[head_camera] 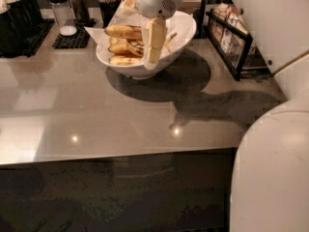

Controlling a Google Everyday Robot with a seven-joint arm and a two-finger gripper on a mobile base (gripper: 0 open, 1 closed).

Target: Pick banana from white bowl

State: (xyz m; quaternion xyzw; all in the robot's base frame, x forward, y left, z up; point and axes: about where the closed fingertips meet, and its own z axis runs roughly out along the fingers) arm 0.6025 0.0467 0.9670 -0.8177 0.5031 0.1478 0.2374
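Now at the approach step, no grasp yet

Seemingly the reach was almost done: the gripper (pixel 153 52) hung over the middle of the white bowl (pixel 183 37). It was spread open. The banana (pixel 123 31) lay inside the bowl near its far rim, above shorter bananas. Next, the gripper likely needed to line up across that 1 banana and lower.

A glossy grey worktop (pixel 87 110) carries small bright reflections (pixel 75 138) and a broad shadow (pixel 193 81); its front below is dark. At the back stand black containers (pixel 14 18), two shakers (pixel 62 8) on a black mat (pixel 72 40), and a black wire rack (pixel 231 45). The claw (pixel 153 57) hangs above the worktop's far side.
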